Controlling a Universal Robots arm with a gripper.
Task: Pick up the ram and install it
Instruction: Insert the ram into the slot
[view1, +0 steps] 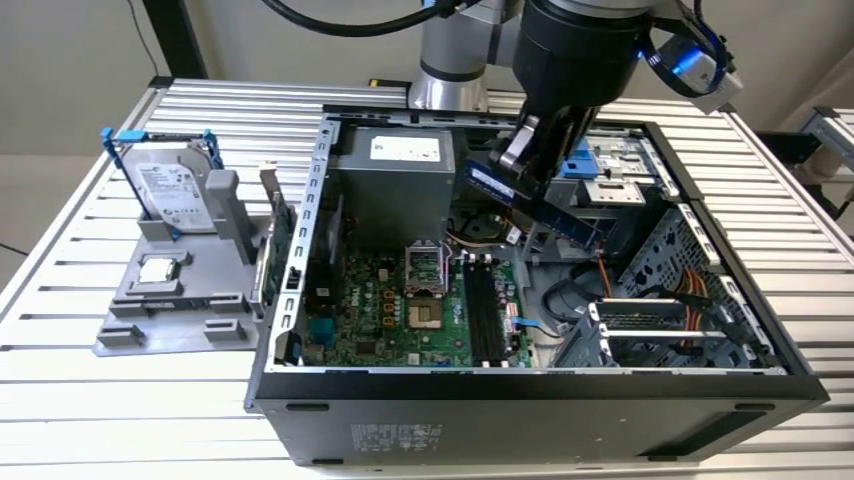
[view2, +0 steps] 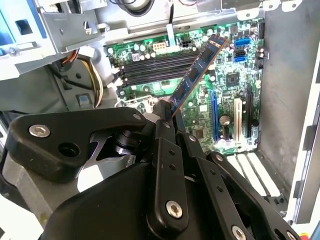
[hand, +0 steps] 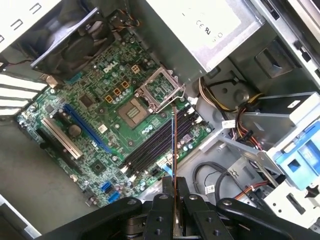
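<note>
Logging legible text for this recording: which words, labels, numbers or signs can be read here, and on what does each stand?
None can be read with confidence.
White label on the power supply: print too small.
Label on the hard drive: too small.
Dark blue label on the ram, held in the gripper: blurred.
Sticker on the case outer wall: blurred.

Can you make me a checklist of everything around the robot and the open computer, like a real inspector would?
Surface: slatted metal table, carrying the open computer case.
Job's things: ram held tilted above the motherboard, not in a slot; the memory slots look empty.
Clutter: hard drive upright in a grey holder, on the exterior view's left.
Gripper: gripper shut on one end of the ram.
Cables: yellow wire bundle inside the case.
Surroundings: a plain wall behind the table.
</note>
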